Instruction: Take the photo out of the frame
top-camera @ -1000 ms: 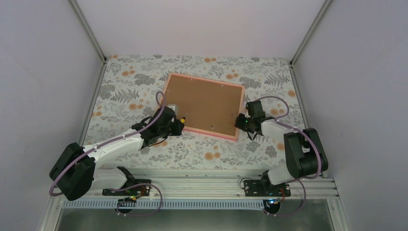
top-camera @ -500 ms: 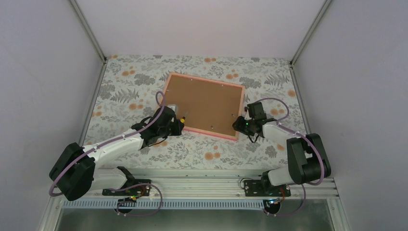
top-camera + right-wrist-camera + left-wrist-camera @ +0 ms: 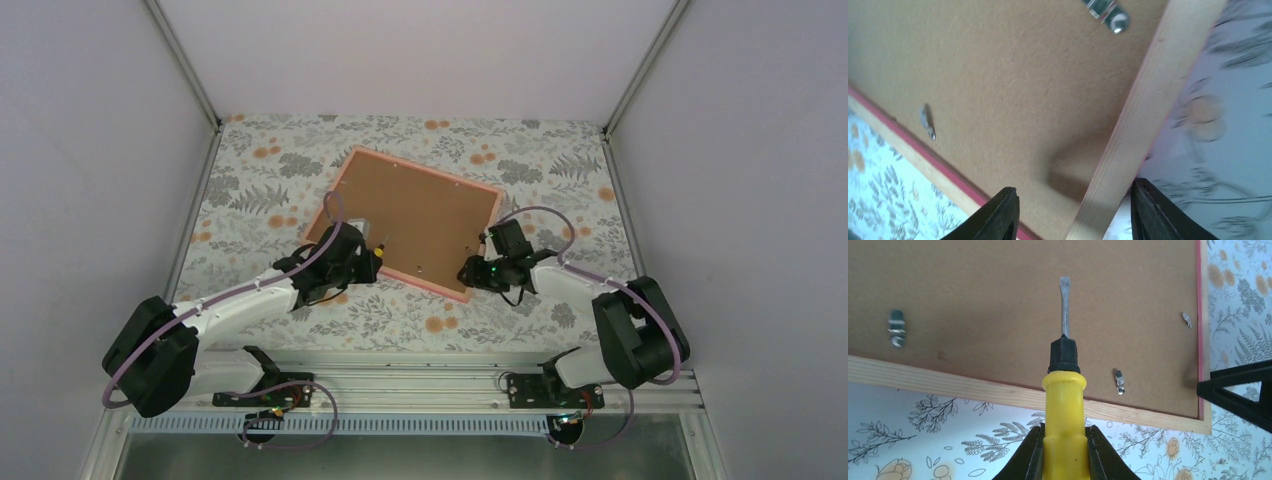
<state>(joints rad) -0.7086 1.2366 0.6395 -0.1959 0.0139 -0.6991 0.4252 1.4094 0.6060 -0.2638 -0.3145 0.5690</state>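
The frame (image 3: 430,171) lies face down on the floral cloth, its brown backing board (image 3: 425,215) up, so the photo is hidden beneath. My left gripper (image 3: 362,260) is shut on a yellow-handled screwdriver (image 3: 1064,400) at the frame's near left side. The screwdriver's flat blade (image 3: 1064,305) reaches over the board, between small metal clips (image 3: 897,330) (image 3: 1119,381). My right gripper (image 3: 470,270) is open at the near right corner. In the right wrist view its fingers (image 3: 1005,215) straddle the wooden rail (image 3: 1143,115), one over the board, one over the cloth.
White walls with metal corner posts (image 3: 185,60) enclose the floral tablecloth (image 3: 260,190). Another clip (image 3: 1108,10) and a smaller one (image 3: 927,121) sit on the backing board. The arms' base rail (image 3: 420,385) runs along the near edge.
My right gripper opened and moved left against the frame's near right corner. The frame turned on the cloth, its near edge swinging left. The left arm stayed put.
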